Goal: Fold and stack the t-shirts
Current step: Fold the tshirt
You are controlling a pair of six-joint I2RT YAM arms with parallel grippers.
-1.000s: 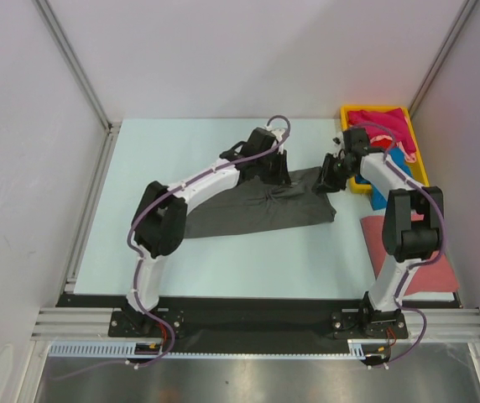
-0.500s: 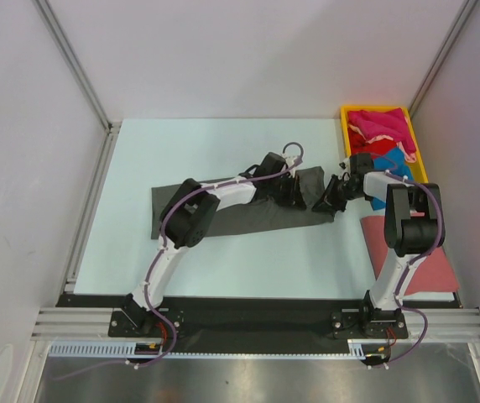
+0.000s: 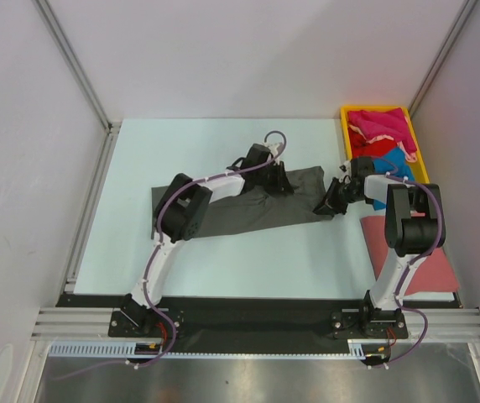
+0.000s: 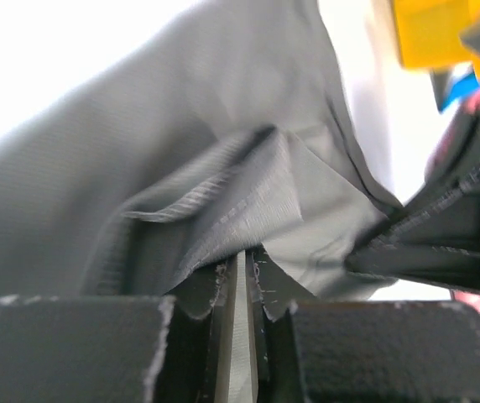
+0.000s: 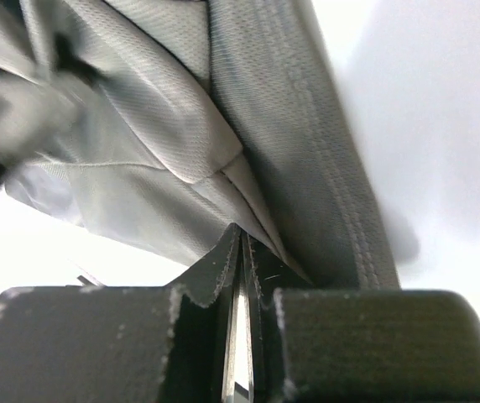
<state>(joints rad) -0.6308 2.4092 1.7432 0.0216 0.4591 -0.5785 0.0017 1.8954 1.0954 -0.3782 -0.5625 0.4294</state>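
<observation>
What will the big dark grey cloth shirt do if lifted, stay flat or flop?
Probably flop: the large dark grey cloth t-shirt bunches into soft folds where the left hand pinches it. Likely light too, since the right hand holds it by a thin pinch. Pushed, it would probably wrinkle, not slide.

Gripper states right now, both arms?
left gripper: shut on grey shirt.
right gripper: shut on grey shirt.
</observation>
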